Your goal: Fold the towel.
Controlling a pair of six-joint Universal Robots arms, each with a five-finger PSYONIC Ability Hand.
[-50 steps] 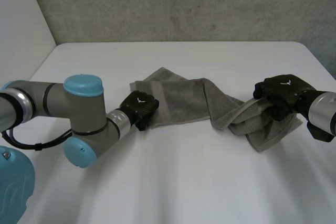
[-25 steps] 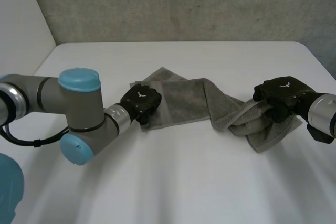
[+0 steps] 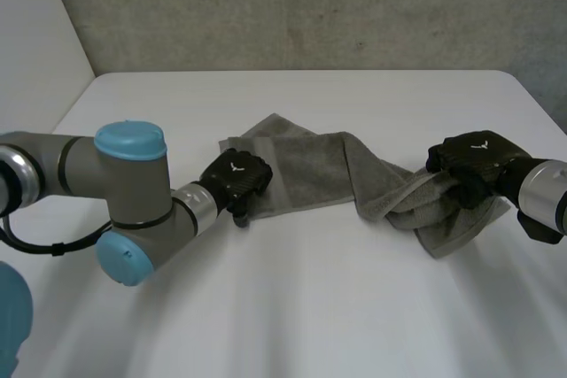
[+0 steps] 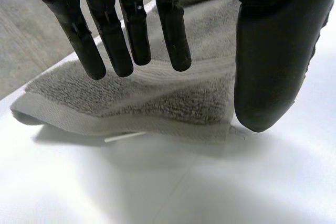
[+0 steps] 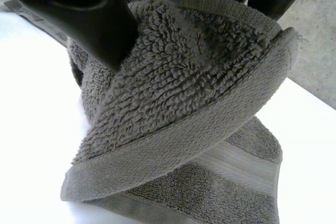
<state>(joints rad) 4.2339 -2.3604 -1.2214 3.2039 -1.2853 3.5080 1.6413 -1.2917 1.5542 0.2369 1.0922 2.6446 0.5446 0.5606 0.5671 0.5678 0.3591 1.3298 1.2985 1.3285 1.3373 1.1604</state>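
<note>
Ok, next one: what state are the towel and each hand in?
towel: lying on the table, flat at its left end, bunched at its right end.
left hand: open, fingers straight over the towel's left corner.
right hand: shut on the towel's bunched right end.

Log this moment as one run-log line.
towel: lying across table, right end bunched | left hand: open over left end | right hand: pinching bunched end | fold: not yet done

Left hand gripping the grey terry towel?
No, the left hand has straight fingers over a corner of the grey terry towel, pinching nothing.
</note>
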